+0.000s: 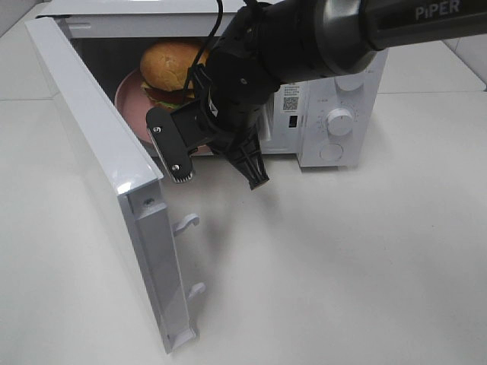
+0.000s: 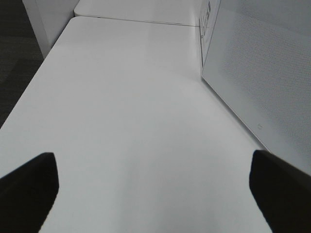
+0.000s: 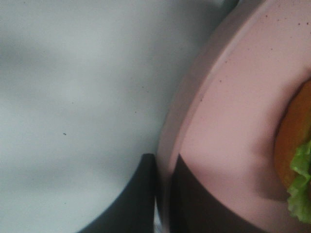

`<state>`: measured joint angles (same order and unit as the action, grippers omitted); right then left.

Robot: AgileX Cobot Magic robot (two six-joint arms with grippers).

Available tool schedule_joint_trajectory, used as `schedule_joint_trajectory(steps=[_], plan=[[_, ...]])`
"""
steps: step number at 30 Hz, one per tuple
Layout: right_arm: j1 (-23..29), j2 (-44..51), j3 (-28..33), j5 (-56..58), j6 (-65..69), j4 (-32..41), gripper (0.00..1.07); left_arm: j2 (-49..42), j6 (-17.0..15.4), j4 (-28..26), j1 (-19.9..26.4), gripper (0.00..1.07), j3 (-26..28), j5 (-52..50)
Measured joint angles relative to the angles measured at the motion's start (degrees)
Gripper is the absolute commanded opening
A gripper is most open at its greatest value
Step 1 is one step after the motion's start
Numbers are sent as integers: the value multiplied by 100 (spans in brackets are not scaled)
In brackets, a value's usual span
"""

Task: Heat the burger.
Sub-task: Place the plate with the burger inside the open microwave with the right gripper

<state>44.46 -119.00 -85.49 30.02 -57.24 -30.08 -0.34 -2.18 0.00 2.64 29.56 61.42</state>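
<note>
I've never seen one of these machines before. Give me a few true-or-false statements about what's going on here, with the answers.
1. The microwave door stands open. True.
2. The burger lies on the bare table. False: it sits on the pink plate inside the microwave.
3. The left gripper is carrying something. False: its fingers are wide apart with nothing between them, over the white table.
4. The right gripper has its fingers on either side of the pink plate's rim. True.
5. Green lettuce peeks out of the burger. True.
</note>
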Motion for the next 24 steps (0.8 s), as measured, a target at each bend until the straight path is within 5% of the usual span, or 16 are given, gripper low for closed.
schedule_joint_trajectory(steps=[24], plan=[[-183,-527,-963,315,-195,264,0,0,0,0,0,102,0,0]])
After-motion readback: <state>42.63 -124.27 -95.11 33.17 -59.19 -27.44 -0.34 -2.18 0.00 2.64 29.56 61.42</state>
